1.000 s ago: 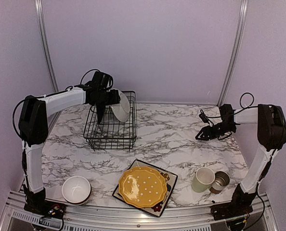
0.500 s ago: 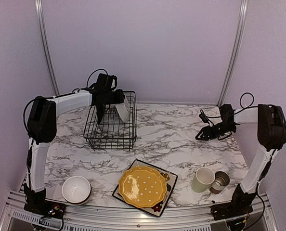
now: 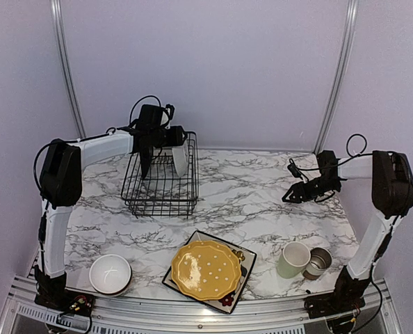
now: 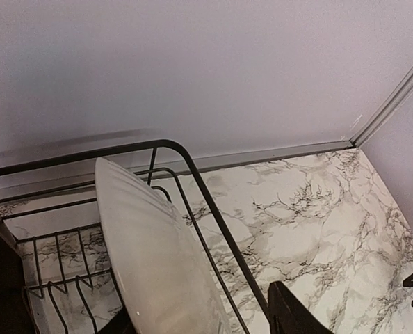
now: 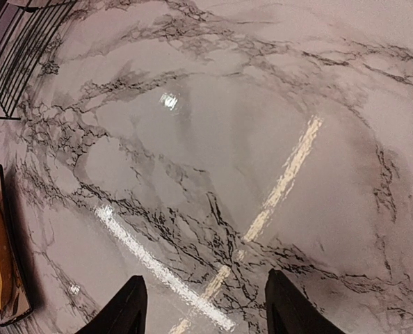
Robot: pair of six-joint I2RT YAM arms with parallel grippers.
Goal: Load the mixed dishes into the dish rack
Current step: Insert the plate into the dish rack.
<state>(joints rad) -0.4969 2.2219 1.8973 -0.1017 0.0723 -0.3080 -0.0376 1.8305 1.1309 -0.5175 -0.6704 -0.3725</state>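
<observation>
The plate [image 4: 158,257], between the fingers of your left gripper [image 3: 179,142], now stands upright, not slanted, in the rack [image 3: 158,198] below: nearly slotted. Gripped or loose, I cannot tell. Your right gripper [image 5: 201,306] is open, empty.

White plate [image 4: 158,257] on edge in rack [image 3: 158,202]; yellow plate [image 3: 205,270] atop square plate [image 3: 228,300].

Left claw [image 3: 173,139] sits over the far right part of the dish rack [image 3: 158,202]. White plate [image 3: 181,158] stands on edge directly under it, inside the wire; grip unclear. Right claw [image 3: 293,193] hangs above the marble table [image 3: 262,209], fingers spread, nothing between. Nearward of it: pale green mug [image 3: 293,259], grey-brown cup [image 3: 318,261] just beside. Well nearward of the left claw: yellow plate [image 3: 206,269] on black-rimmed cream square plate [image 3: 243,259], white bowl [image 3: 110,273].
</observation>
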